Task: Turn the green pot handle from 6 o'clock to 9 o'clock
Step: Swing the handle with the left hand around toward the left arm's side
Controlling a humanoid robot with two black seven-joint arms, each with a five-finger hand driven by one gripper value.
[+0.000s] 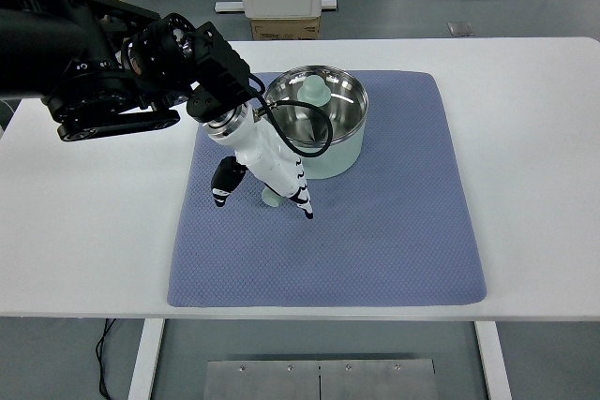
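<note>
White table (84, 231) spanning the view, carrying a blue-grey quilted mat (394, 231) that reaches almost to its near edge. Left arm (94, 72), black, entering over the far left corner and ending in a white left hand (267, 170) above the mat's far left part. Green pot (323, 124) standing on the mat toward the table's far edge; its steel interior holds nothing but reflections, and a pale green knob shows at the middle of its clear lid. Green pot handle (271, 199), only partly seen as a small pale green tip at the pot's near left side, beneath the hand. Fingers (304, 201) point toward the near edge and straddle that tip; they are open and do not grip it. No writing is legible.
</note>
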